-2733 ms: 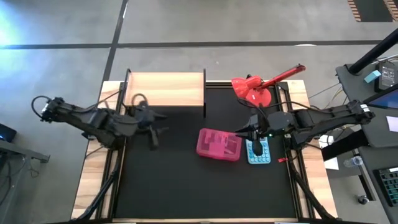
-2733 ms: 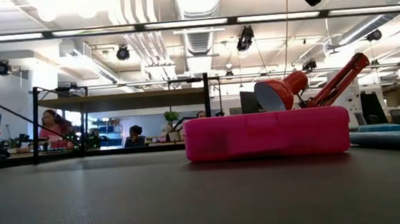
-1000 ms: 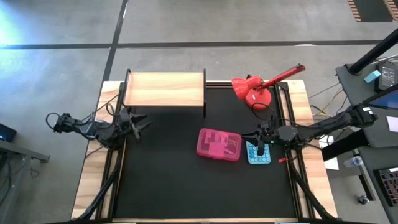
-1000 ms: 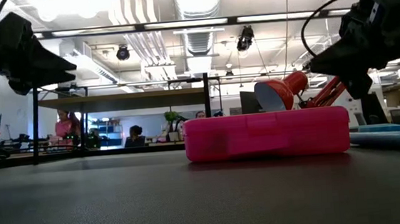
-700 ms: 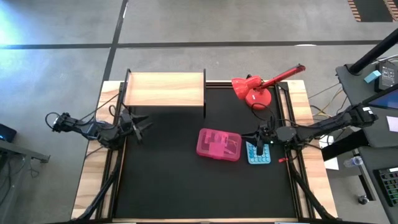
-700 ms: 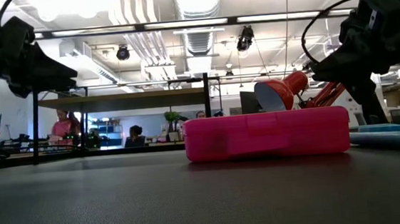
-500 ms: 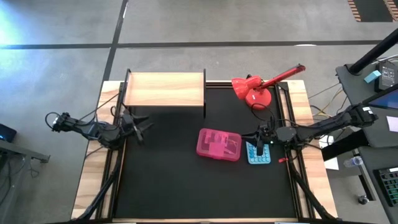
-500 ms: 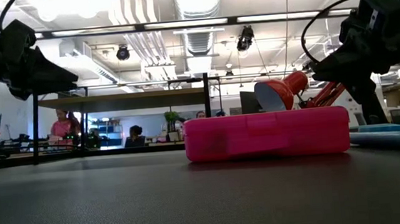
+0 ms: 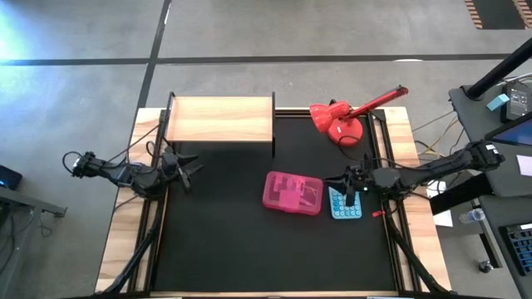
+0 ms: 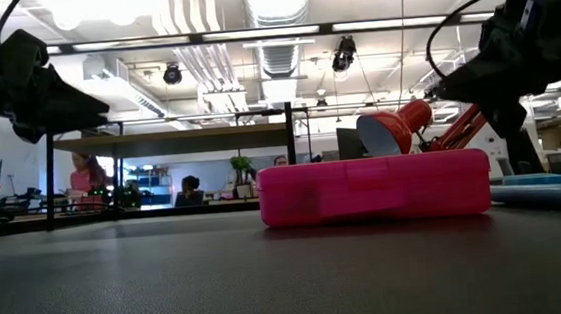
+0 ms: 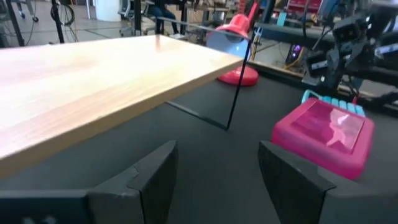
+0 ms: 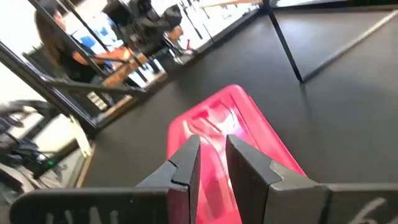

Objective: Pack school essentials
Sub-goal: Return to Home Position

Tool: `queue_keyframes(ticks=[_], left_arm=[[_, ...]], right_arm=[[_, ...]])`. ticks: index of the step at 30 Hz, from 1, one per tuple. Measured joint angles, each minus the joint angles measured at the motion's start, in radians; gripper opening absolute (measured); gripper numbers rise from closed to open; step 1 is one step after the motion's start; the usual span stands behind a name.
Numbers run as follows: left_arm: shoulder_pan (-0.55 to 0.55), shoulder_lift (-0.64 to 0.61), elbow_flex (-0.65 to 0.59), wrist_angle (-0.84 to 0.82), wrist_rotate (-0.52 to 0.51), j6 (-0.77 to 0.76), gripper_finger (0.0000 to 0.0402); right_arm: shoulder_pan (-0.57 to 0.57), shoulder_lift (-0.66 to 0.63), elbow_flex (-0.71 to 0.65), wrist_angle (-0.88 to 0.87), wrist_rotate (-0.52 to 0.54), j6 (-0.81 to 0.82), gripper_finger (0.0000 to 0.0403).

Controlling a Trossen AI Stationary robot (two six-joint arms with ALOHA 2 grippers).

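High view first. Shows the left arm (image 9: pixel 125 174) pulled back since a few seconds ago from over the black table (image 9: pixel 249 257) to its left edge, just in front of the left end of the wooden shelf (image 9: pixel 220 119), and hardly shifted in the last half second. Finds the left fingers (image 11: pixel 155 180), by the left wrist view, spread wide and gripping nothing. Moving right, puts the pink supply box (image 9: pixel 293 193) exactly where it stood before, right of the table's middle, lid down. Confirms this in the low view, with lid and base meeting along one level seam. Gives no clear look at the contents: only pale shapes through the lid from above, so cannot tell one item from another. Sees no stationery loose on the table, hence judges the school essentials packed inside. Next to the right, just beside the box, places the light-blue calculator (image 9: pixel 345 205), left out, and farther back the red desk lamp (image 9: pixel 337 120). Last, has the right arm (image 9: pixel 424 170) drawn outward and lower than before. Puts the right fingers (image 12: pixel 186 165) over the calculator's far end, almost closed with a thin slit, gripping nothing. Reads all this as packing done, with only the retreat to rest left to finish.
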Motion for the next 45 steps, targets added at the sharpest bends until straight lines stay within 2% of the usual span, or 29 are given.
queue_keyframes(ticks=[9,14,19,33,39,45], left_arm=[[0.025,0.0,-0.003,0.018,0.002,0.0,0.0208],[0.116,-0.001,-0.003,0.019,0.002,0.0,0.0208],[0.254,-0.001,-0.003,0.019,0.001,0.0,0.0208],[0.669,0.0,-0.005,0.043,0.019,0.002,0.0208],[0.749,0.0,-0.007,0.146,0.019,0.0,0.0208],[0.752,0.0,-0.012,0.276,0.017,-0.002,0.0208]], right_arm=[[-0.017,-0.28,0.0,-0.038,0.001,0.0,0.0068],[-0.072,-0.386,-0.001,-0.036,0.004,0.0,0.0068],[-0.158,-0.456,-0.001,-0.042,0.005,0.0,0.0068],[-0.492,-0.556,-0.001,-0.039,0.005,0.0,0.0068],[-0.609,-0.556,-0.001,-0.05,0.006,0.0,0.0068],[-0.639,-0.554,-0.001,-0.049,0.006,0.0,0.0068]])
